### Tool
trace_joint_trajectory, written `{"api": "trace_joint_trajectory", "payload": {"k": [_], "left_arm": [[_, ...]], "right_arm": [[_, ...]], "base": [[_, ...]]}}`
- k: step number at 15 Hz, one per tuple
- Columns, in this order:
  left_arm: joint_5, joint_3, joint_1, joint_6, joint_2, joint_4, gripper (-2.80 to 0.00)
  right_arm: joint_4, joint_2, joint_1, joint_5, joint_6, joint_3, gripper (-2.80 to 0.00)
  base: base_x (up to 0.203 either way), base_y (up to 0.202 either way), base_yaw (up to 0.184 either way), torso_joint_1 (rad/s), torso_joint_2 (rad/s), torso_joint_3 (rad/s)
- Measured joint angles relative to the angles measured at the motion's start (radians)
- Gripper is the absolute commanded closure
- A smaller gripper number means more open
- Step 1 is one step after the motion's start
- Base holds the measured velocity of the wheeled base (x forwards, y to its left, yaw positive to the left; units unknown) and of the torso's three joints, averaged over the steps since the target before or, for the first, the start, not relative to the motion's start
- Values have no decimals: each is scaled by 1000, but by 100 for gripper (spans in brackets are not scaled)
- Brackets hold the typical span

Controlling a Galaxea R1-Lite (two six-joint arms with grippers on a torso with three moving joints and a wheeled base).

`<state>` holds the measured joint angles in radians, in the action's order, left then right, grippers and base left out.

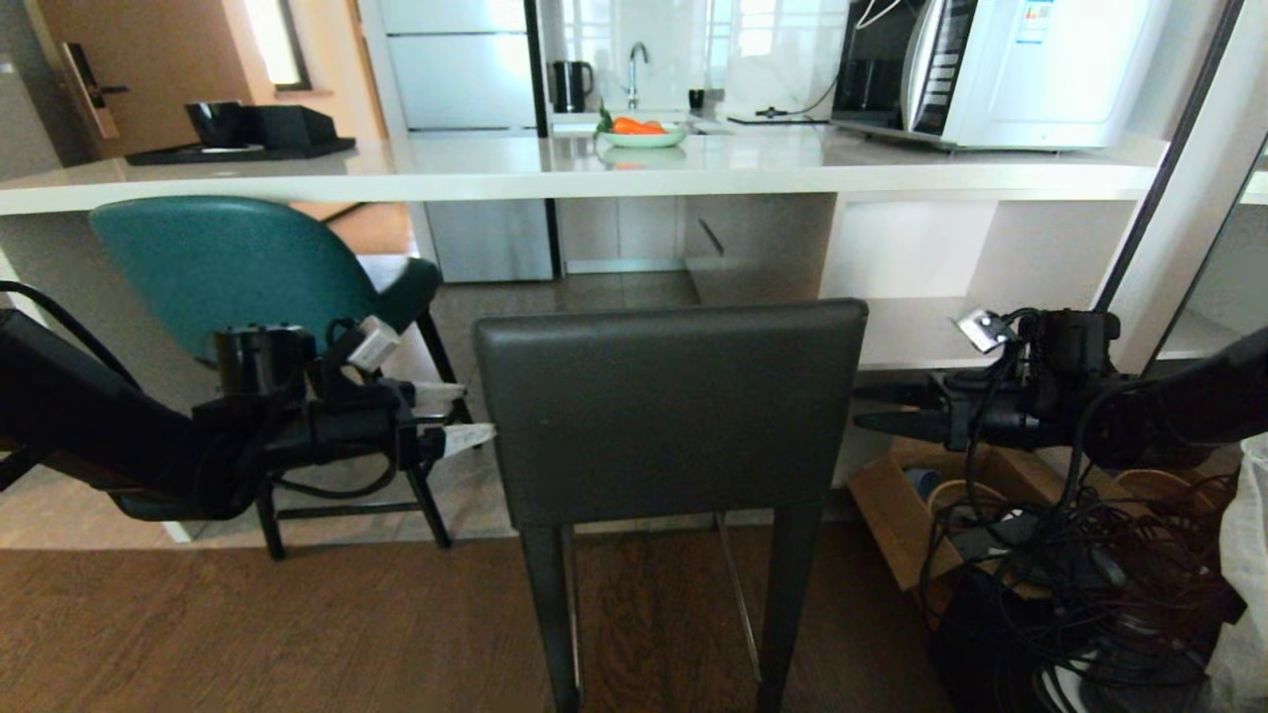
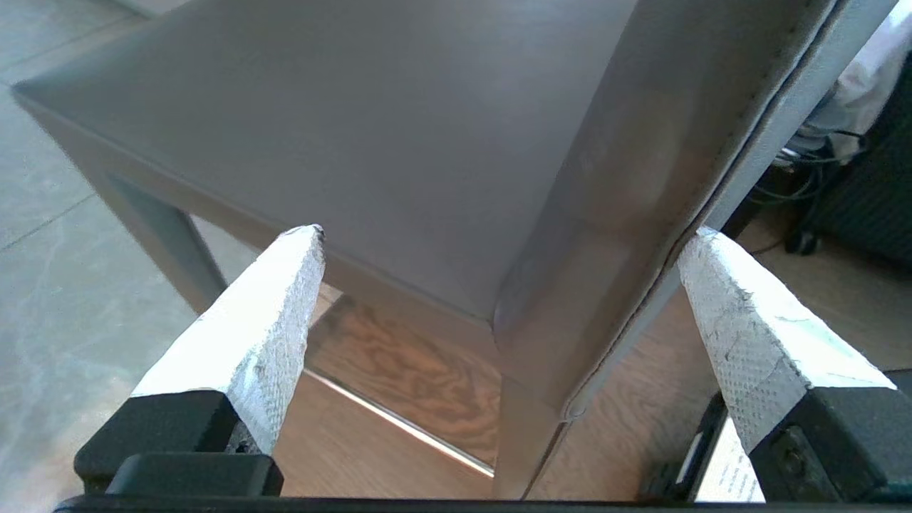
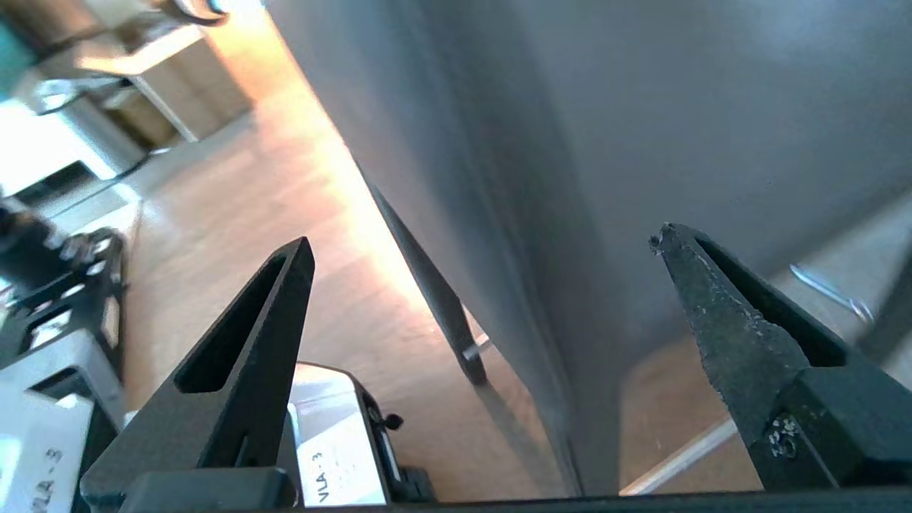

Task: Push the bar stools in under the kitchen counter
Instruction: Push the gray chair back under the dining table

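While both arms flank the dark grey stool, neither one grips it. The left claw sits just beside the left edge of the square backrest, its white-padded fingers spread wide; the left wrist view shows the backrest's edge standing between them, untouched by either pad. The right claw hangs just off the right edge of the same backrest, its black fingers likewise parted, with the backrest's edge lined up between them. This mirrored stance suggests preparation for a two-sided hold on the backrest, so that the stool can be pushed straight without swivelling.

Position of the task items:
- Dark grey stool: stands on the wooden floor, in front of the desk, backrest facing the robot. Its seat appears to lie short of the desk edge, so the push seems still to be done.
- Teal stool: stands to the left, close against the desk, its curved back just below the slab edge. It looks partly tucked in; how far cannot be judged.

Count:
- Bar stools: two.
- Claws: two, both released and empty.
- Desk slab: one, with open white shelving beneath on the right.
- On the desk: one bowl with orange contents, one black tray, one white appliance.
- On the floor at right: one cardboard box amid tangled cables.
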<state>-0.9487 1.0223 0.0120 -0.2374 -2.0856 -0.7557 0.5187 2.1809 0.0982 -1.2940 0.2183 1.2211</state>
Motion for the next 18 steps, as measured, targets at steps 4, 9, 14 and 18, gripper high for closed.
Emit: {"api": "trace_joint_trajectory", "payload": {"k": [4,9,14,18], "left_arm": [[1,10,72,3,-35,-9,-280],[8,5,104,-2,-77,-14,-280],[4,-57,141,-11,-56,-27,-280],[-1,-138,165,-3,-16,-89,-280]], "right_arm": [[63,50,-30,-8,3,52,-280],[72,119,-80,-7,5,125,-280],[68,134,-114,-6,0,116,-280],[62,145,-112,-3,-4,118,-280]], "base": [[0,0,0,0,0,0],[0,0,0,0,0,0],[0,0,0,0,0,0],[0,0,0,0,0,0]]}}
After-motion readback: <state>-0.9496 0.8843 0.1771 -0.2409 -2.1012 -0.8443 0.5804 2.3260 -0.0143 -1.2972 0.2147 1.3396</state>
